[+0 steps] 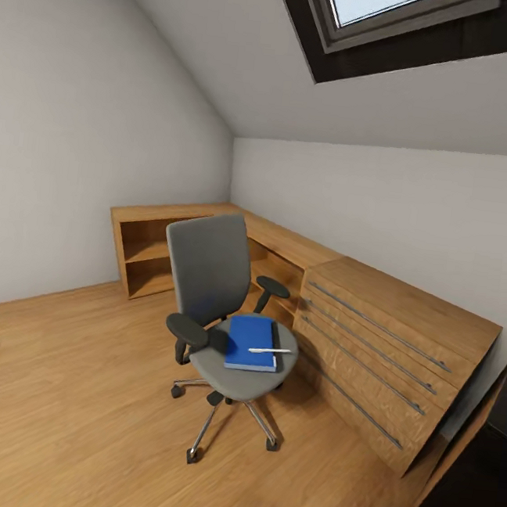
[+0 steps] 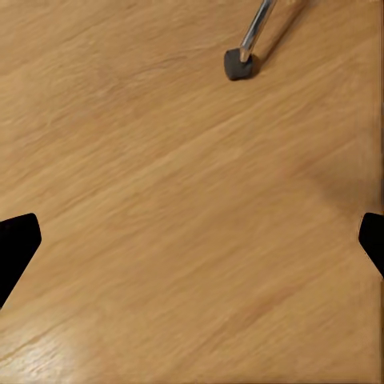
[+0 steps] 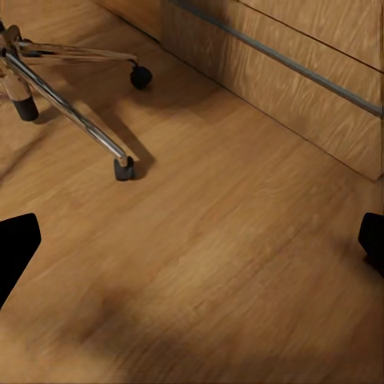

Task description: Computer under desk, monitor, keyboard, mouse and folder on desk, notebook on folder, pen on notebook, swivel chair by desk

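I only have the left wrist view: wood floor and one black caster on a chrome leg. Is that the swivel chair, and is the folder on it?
Observer: Likely, yes. In the head view the swivel chair stands ahead, with the blue folder flat on its seat.
Operator: Anything on the folder?
Observer: The white pen lies across it.
Operator: What's beside the chair?
Observer: A wooden dresser stands close by, to the right of it in the head view.
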Motion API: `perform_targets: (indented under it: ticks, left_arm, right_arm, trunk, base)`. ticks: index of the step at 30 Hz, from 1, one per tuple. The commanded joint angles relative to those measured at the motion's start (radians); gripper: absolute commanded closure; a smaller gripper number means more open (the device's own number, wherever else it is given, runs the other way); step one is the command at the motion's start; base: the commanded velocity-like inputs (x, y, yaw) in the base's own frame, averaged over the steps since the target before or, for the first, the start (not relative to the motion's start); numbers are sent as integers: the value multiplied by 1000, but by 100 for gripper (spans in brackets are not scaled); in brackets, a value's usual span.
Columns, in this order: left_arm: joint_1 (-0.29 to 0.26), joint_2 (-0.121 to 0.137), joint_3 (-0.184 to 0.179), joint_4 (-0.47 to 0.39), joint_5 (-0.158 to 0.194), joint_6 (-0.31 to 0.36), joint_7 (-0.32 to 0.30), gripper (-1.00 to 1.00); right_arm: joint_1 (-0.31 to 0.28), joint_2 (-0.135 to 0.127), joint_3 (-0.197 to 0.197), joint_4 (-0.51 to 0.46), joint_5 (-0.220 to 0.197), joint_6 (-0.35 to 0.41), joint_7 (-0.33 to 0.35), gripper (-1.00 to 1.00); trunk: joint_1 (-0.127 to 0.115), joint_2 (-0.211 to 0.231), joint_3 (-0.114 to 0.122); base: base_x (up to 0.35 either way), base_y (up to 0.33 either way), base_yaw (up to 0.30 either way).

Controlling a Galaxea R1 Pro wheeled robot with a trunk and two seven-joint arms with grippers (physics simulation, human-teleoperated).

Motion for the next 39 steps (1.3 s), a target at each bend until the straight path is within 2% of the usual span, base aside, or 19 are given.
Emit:
perform_targets:
  ticks: [1, 7, 8, 10, 12, 13, 15, 17, 18, 20, 21, 25, 28, 32, 35, 39]
  left_arm:
    - [-1, -1, 6, 2, -10, -3, 2, -100]
    - [0, 2, 6, 5, -10, -2, 2, -100]
    - [0, 23, 6, 23, -10, -3, 2, -100]
    - [0, 34, 6, 40, -10, -4, 2, -100]
    - [0, 57, 6, 69, -9, -7, 1, -100]
    - [0, 85, 5, 115, -10, -15, 0, -100]
    - [0, 97, 4, 153, -10, -31, 0, -100]
    - [0, 111, 4, 216, -9, -93, -1, -100]
    - [0, 118, 4, 281, -10, -163, 1, -100]
    - [0, 122, 4, 356, -10, -261, 2, -100]
    - [1, 130, 4, 395, -10, -343, 13, -100]
    - [18, 144, 4, 407, -11, -380, 19, -100]
    - [45, 148, 4, 409, -12, -440, 18, -100]
    - [72, 149, 3, 409, -13, -547, 15, -100]
    - [84, 148, 3, 409, -14, -600, 12, -100]
    - [93, 141, 1, 409, -16, -639, 10, -100]
  right_arm:
    - [-1, 1, 4, 11, 5, -15, -6, -100]
    - [-1, 1, 11, 28, 6, -34, -6, -100]
    - [-1, 0, 12, 45, 7, -39, -6, -100]
    - [-1, -1, 12, 56, 7, -40, -6, -100]
    - [-1, -3, 12, 98, 7, -40, -6, -100]
    - [-1, -4, 11, 171, 7, -42, -6, -100]
    - [-1, -5, 9, 196, 6, -49, -6, -100]
    - [-1, -7, 8, 240, 5, -83, -6, -100]
    - [-1, -9, 7, 298, 4, -129, -6, -100]
    - [-1, -15, 7, 371, 3, -191, -6, -100]
    - [0, -19, 6, 416, 1, -245, -6, -100]
    - [0, -27, 5, 430, 1, -263, -6, -100]
    - [0, -29, 5, 431, 1, -267, -5, -100]
    - [0, -28, 6, 432, 1, -269, -5, -100]
    - [0, -27, 6, 432, 1, -271, -5, -100]
    - [0, -25, 6, 433, 0, -298, -6, -100]
  trunk:
    - [-4, 7, 4]
    - [-27, 49, 31]
    - [-31, 56, 36]
    - [-39, 70, 45]
    - [-46, 84, 54]
    - [-50, 91, 59]
    - [-58, 105, 68]
    - [-65, 119, 77]
    - [-69, 126, 81]
    - [-77, 140, 90]
    - [-81, 147, 94]
    - [-96, 175, 111]
    - [-108, 196, 124]
    - [-123, 224, 141]
    - [-134, 245, 153]
    - [-150, 273, 168]
  base:
    - [0, 0, -132]
    - [0, 0, -113]
    - [0, 0, -85]
    - [0, 0, -83]
    - [0, 0, -75]
    - [0, 0, -116]
    - [0, 0, -139]
    - [0, 0, -159]
    - [0, 0, -170]
    - [0, 0, -176]
    - [0, 0, -190]
    - [0, 0, -206]
    - [0, 0, -226]
    - [0, 0, -232]
    - [0, 0, -242]
    - [0, 0, -269]
